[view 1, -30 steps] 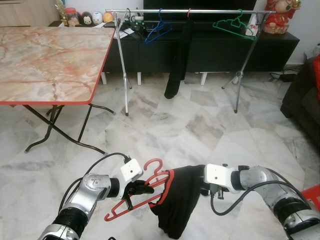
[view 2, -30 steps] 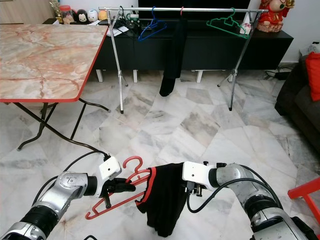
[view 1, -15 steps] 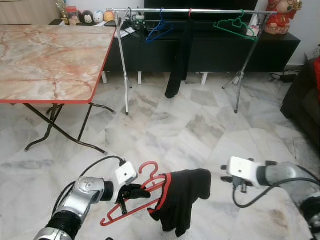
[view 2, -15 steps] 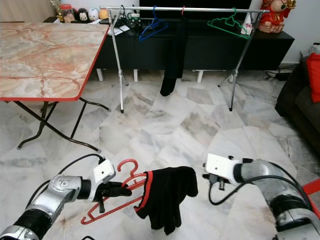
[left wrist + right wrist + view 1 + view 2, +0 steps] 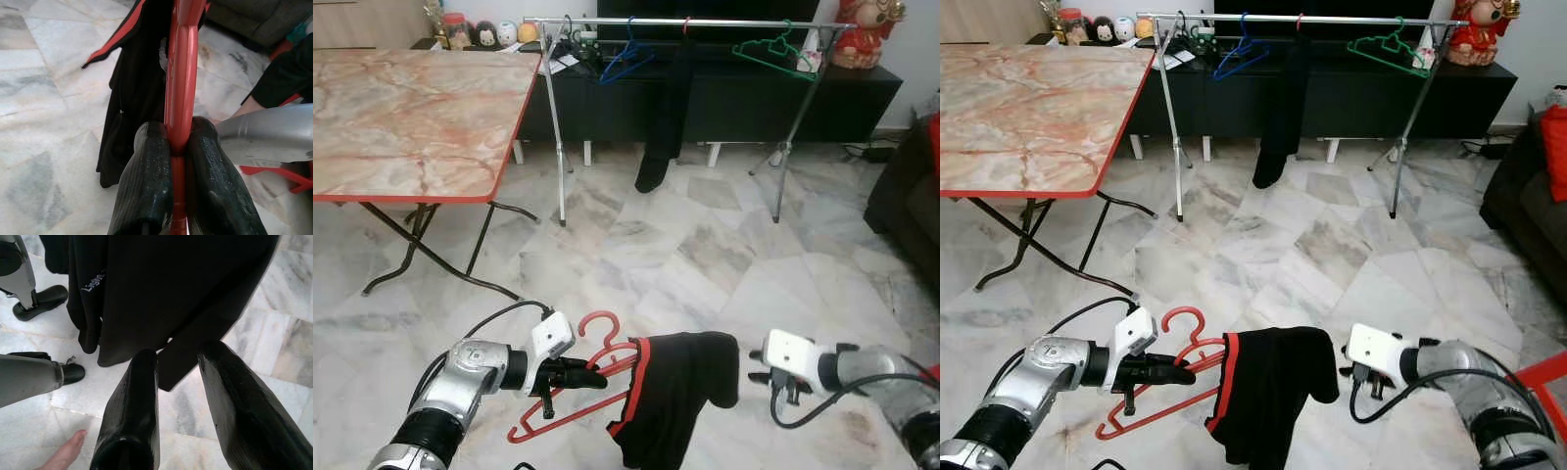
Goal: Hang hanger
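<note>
Left pincer (image 5: 178, 142) clamps the red hanger (image 5: 182, 73) carrying a black garment (image 5: 166, 289) with illegible small white lettering, right pincer (image 5: 178, 377) parted beside it.

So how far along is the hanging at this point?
Done: the black garment is draped on the red hanger. In hand: the left gripper is shut on the red hanger, high over the floor; the right gripper is open beside the cloth, not touching it. Left: carrying it to the clothes rail across the room, where a blue hanger and a green hanger hang, and hooking it on.
</note>
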`<state>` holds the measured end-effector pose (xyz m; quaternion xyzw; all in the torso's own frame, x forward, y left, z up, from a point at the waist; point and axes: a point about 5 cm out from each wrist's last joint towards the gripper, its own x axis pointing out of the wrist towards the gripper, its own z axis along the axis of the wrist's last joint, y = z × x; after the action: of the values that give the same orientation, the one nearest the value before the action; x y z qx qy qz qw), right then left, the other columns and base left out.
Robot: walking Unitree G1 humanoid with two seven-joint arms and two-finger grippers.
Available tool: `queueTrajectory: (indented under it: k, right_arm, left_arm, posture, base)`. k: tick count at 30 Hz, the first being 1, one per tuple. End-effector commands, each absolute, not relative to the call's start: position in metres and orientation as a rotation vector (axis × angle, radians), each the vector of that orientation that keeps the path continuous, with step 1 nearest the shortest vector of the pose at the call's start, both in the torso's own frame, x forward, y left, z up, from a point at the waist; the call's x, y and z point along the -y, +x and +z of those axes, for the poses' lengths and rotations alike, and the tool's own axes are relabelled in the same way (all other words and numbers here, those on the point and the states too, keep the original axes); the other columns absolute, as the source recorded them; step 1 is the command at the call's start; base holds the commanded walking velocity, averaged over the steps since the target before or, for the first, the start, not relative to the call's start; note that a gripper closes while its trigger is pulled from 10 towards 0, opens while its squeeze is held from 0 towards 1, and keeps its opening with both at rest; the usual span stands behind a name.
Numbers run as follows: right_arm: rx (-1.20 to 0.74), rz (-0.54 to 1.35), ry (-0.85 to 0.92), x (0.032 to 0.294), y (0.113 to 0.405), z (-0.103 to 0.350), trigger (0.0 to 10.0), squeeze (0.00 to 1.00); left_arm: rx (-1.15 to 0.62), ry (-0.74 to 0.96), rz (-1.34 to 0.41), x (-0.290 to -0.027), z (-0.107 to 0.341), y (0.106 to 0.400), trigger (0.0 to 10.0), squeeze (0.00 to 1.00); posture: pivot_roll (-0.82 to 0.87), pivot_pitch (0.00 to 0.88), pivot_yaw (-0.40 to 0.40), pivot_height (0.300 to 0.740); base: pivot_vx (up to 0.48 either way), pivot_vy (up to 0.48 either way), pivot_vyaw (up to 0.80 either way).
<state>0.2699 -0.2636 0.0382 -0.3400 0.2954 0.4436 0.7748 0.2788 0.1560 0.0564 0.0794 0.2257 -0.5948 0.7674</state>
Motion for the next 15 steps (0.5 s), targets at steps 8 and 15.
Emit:
queueTrajectory:
  k: [8, 15]
  right_arm:
    - [-0.654, 0.902, -0.703, 0.269, 0.265, 0.032, 10.0, 0.00]
    - [-0.649, 0.846, -0.637, 0.267, 0.263, 0.026, 10.0, 0.00]
  left_arm:
    - [-0.456, 0.178, -1.364, -0.154, 0.068, 0.278, 0.0, 0.00]
    - [-0.460, 0.171, -1.390, -0.152, 0.070, 0.277, 0.0, 0.00]
  posture:
    - [-0.10, 0.000, -0.065, 0.727]
    - [-0.09, 0.000, -0.064, 0.727]
  base:
    - [0.000, 0.000, 0.00]
    - [0.000, 0.000, 0.00]
